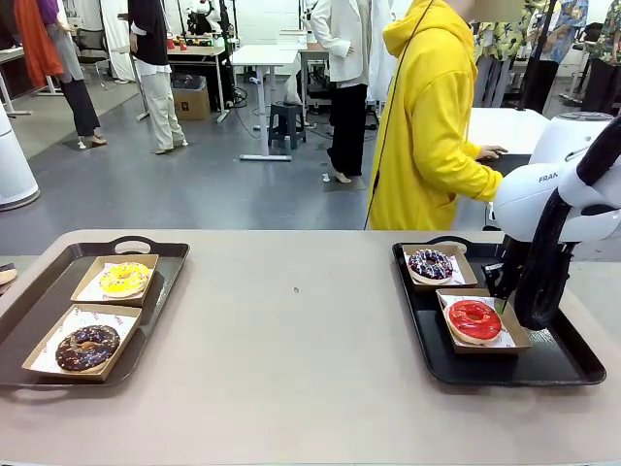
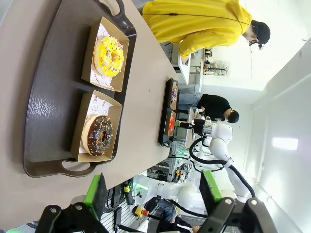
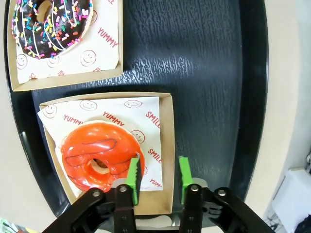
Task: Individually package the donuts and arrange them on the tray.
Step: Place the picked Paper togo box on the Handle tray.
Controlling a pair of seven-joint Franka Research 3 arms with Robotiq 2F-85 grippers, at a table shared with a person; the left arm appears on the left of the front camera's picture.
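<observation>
On the black right tray (image 1: pixel 563 364) lie a dark purple donut (image 1: pixel 430 263) and a glossy red donut (image 1: pixel 474 318), each in its own brown paper-lined box. My right gripper (image 1: pixel 498 283) hangs low over the red donut's box. In the right wrist view this gripper (image 3: pixel 158 174) is open, and the box's side wall (image 3: pixel 167 136) stands between its green pads, next to the red donut (image 3: pixel 97 155). The left tray (image 1: pixel 29 291) carries a yellow donut (image 1: pixel 124 280) and a chocolate donut (image 1: pixel 87 348), also boxed. Raised off beside that tray, my left gripper (image 2: pixel 153 194) is open and holds nothing.
A person in a yellow hoodie (image 1: pixel 427 126) stands at the far side of the table, turned away. The tan tabletop (image 1: pixel 291 340) lies bare between the two trays. Bare tray floor (image 3: pixel 204 73) shows beside the boxes.
</observation>
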